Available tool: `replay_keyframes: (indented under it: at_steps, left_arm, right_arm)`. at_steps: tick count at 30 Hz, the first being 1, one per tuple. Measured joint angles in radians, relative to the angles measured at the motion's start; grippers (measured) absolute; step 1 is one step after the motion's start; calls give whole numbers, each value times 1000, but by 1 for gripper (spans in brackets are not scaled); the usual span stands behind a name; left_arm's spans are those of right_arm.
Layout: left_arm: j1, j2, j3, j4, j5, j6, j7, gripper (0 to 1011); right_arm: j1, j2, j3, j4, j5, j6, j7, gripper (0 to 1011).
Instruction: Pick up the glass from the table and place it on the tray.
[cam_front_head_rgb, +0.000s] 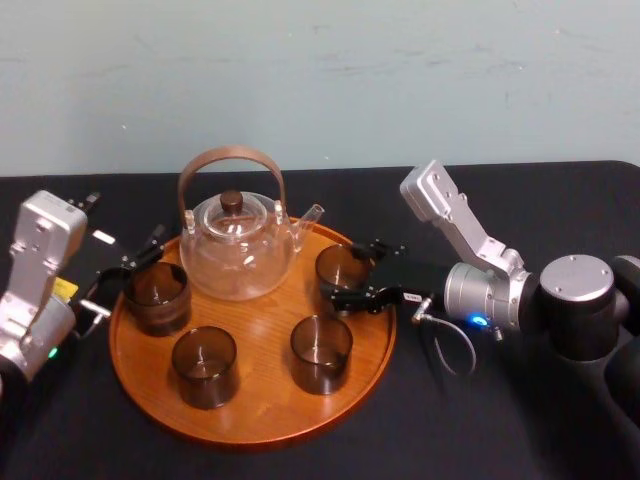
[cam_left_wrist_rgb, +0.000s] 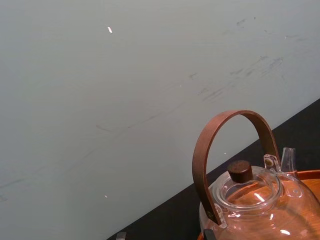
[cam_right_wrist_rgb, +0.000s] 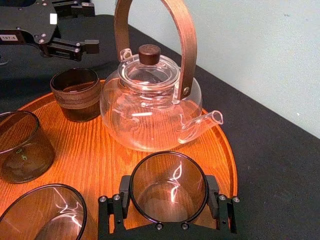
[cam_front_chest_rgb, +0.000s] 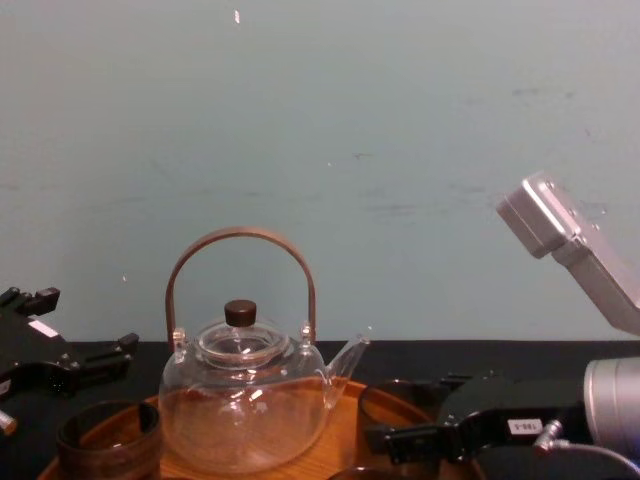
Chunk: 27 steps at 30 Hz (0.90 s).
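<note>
The glass (cam_front_head_rgb: 340, 268) is a dark-tinted tumbler standing upright at the back right of the round wooden tray (cam_front_head_rgb: 260, 340), just right of the teapot's spout. My right gripper (cam_front_head_rgb: 352, 270) reaches in from the right and is shut on it. In the right wrist view the glass (cam_right_wrist_rgb: 169, 185) sits between the two black fingers (cam_right_wrist_rgb: 122, 200), which press on both its sides over the tray (cam_right_wrist_rgb: 90, 150). My left gripper (cam_front_head_rgb: 122, 277) hovers open and empty at the tray's left edge, beside another glass (cam_front_head_rgb: 157, 297).
A glass teapot (cam_front_head_rgb: 237, 250) with a brown hoop handle stands at the tray's back. Two more glasses (cam_front_head_rgb: 205, 365) (cam_front_head_rgb: 321, 353) stand at the tray's front. The tray rests on a black table, with bare cloth to its right and front.
</note>
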Motion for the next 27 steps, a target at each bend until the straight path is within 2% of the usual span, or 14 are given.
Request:
replay_keyframes:
  at_steps: [7, 13, 27]
  left_arm:
    - [0, 0, 0, 0, 0, 0, 0, 1001]
    - [0, 0, 0, 0, 0, 0, 0, 1001]
    - [0, 0, 0, 0, 0, 0, 0, 1001]
  right_arm:
    - [-1, 0, 0, -1, 1, 0, 0, 906]
    - [-1, 0, 1, -1, 1, 0, 1, 1002]
    - [-1, 0, 2, -1, 3, 0, 2, 1002]
